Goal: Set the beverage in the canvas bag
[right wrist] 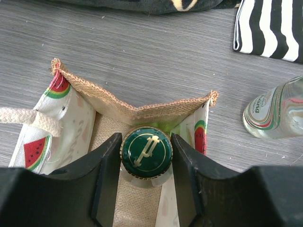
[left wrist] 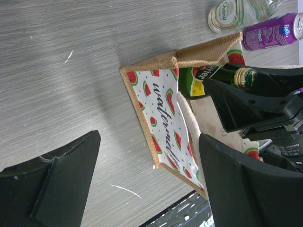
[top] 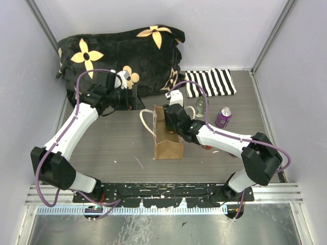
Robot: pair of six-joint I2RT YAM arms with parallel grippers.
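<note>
— Right pincer [top: 171, 122]?
— Clenched on the bottle [right wrist: 146, 152] at its cap; the bottle stands in the bag [top: 168, 148], mid table [top: 112, 148].
— Left pincer [left wrist: 149, 142]?
— Spread wide, holding nothing, near the bag.

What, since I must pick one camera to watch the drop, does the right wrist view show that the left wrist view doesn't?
Only the right wrist view: the green bottle cap-on from above, pinched in the right gripper at the canvas bag mouth; the striped cloth; the cushion edge.
Only the left wrist view: the purple can, the bag's watermelon-printed side, the bottle's label, the open left gripper.
Both: bag, bottle, right gripper, clear bottle, table.
</note>
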